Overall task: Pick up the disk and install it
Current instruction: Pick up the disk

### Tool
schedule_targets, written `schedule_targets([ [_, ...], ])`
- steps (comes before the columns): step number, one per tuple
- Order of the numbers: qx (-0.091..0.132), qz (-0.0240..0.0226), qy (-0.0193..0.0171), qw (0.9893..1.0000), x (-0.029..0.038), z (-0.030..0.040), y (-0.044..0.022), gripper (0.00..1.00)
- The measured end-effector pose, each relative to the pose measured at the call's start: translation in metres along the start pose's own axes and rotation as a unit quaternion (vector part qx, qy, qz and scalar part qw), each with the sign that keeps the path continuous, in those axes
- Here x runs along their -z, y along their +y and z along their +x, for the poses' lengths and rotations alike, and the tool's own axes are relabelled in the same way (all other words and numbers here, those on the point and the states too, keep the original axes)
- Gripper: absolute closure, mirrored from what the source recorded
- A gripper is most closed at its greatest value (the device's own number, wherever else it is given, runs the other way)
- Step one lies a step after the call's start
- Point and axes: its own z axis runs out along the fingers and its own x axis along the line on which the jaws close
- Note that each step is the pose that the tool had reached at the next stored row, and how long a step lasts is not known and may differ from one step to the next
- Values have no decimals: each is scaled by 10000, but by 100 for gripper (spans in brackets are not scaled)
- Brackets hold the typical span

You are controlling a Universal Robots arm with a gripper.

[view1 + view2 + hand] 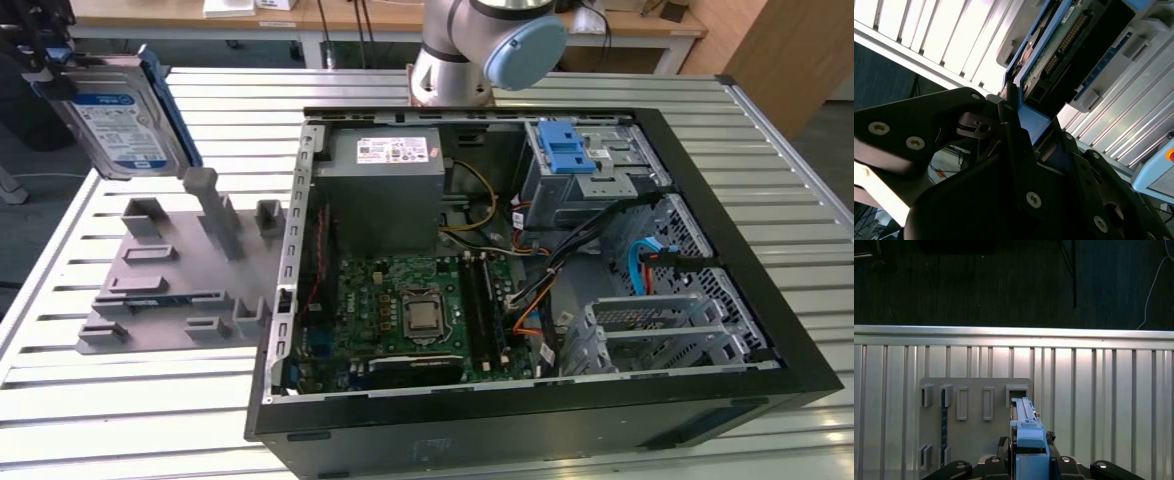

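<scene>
Pickup seems done: your claw (54, 75) clamps the disk (120, 120), upper left; installing demands aligning it inside the computer case (534, 425).

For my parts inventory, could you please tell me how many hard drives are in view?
1: the disk, clamped in the gripper over the grey holder at the exterior view's left. More may be hidden inside the computer case.

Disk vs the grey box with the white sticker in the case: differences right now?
Place: the disk is gripped by the gripper outside the case, above the grey fixture plate; the grey box sits inside the case.
Build: the disk is slim with a blue frame; the grey box is bulkier, unframed.
Shared: grey metal, printed label.
</scene>
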Motion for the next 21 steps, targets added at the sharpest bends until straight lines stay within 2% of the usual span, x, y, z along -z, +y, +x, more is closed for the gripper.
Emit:
schedule_targets([
  [21,0,0,0,10000,137,-4,1,64],
])
